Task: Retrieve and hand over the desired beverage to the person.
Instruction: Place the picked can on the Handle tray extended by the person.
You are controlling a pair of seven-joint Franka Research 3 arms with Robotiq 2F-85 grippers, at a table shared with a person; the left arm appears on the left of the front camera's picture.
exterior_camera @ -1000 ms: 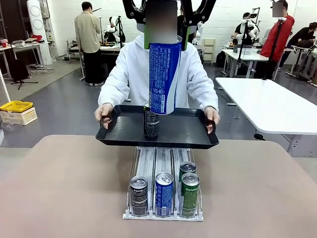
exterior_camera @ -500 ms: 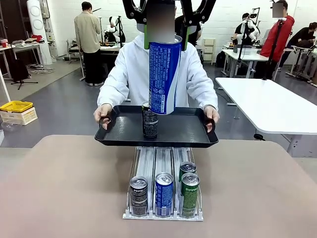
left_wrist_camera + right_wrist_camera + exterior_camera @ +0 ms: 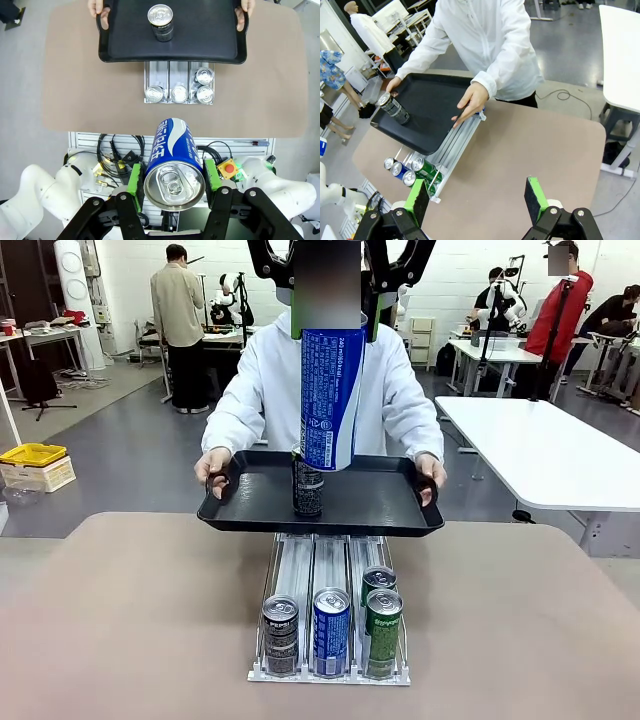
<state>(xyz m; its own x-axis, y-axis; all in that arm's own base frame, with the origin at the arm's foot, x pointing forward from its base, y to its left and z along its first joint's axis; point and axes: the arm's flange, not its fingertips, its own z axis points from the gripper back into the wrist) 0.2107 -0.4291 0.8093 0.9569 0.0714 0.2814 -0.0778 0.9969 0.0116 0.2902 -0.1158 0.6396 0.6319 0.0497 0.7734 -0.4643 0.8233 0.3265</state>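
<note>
My left gripper [image 3: 334, 325] hangs high over the table's near side, shut on a tall blue Pocari Sweat can [image 3: 332, 390] that stands upright between the green pads [image 3: 134, 180]. In the left wrist view the same gripper [image 3: 172, 177] holds the blue can [image 3: 174, 165] top-up. The person [image 3: 330, 380], in a white hooded jacket, holds a black tray [image 3: 400, 525] with both hands below the can. On the tray [image 3: 205, 35] stands a dark can [image 3: 307, 485]. My right gripper [image 3: 476, 195] is open above the table with nothing between its fingers.
A can rack [image 3: 330, 640] on the brown table holds a dark Pepsi can, a blue can and two green cans at its front. A white table [image 3: 550, 455] stands to the right. Other people stand far behind. The rack [image 3: 445, 150] also shows beside the tray [image 3: 427, 110].
The person has shifted the tray slightly to the right and up, the dark can moving with it. The blue can in my left gripper has hardly moved.
</note>
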